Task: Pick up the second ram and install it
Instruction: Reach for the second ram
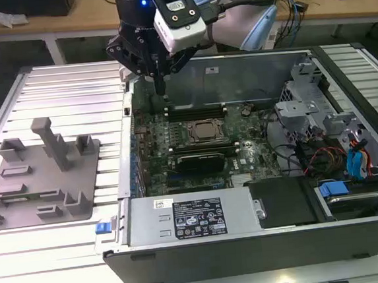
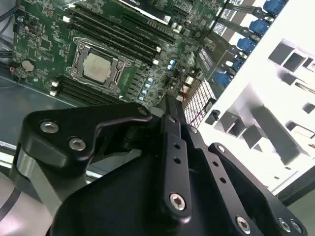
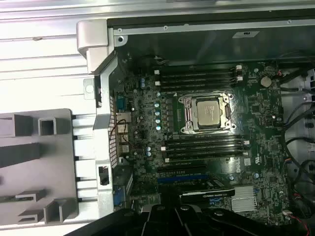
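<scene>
Ribbed silvery metal tabletop carries the whole setup, and on it sits a big dark-grey open-topped computer case. A pale blue-and-silver robot arm leans over the case's far edge. Inside the case lies the green motherboard, filling the half toward the exterior view's left. Outside the case, further to the exterior view's left, a grey moulded plastic tray with upright posts rests flat on the tabletop, just beside the case wall.

The black hand hangs over the far corner of the motherboard on the exterior view's left. It points straight down and is well apart from the tray. It looks pinched down narrow, tapering to a point (can't tell whether anything is caught in there, its own linkages block that in both wrist views).

Mid-board, a square silver-topped processor sits in its metal frame. Long dark memory slots with white end latches run along both sides of it, one bank toward the case's far wall and another on the opposite side.

As for the second ram, the thin dark memory stick: honestly can't tell where it is, whether in the hand or down in one of those slots.
</scene>
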You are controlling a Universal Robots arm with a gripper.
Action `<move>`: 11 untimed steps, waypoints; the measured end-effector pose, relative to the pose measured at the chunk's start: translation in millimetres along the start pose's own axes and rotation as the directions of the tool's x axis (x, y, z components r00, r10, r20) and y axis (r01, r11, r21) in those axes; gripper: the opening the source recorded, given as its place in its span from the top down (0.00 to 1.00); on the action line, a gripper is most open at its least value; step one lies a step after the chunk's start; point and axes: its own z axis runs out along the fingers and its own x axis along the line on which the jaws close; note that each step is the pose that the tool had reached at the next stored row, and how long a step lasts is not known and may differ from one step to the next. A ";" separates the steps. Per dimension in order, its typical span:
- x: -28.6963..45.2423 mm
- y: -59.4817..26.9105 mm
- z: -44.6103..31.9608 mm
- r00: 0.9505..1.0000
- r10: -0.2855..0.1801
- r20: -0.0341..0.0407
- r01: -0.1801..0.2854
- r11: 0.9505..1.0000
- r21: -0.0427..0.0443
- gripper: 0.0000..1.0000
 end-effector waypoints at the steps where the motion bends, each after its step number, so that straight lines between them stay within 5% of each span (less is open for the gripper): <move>1: 0.0 0.0 0.0 1.000 0.000 0.000 0.000 1.000 0.000 0.92; 11: 0.8 -0.1 0.0 1.000 0.000 0.000 0.000 1.000 0.000 0.92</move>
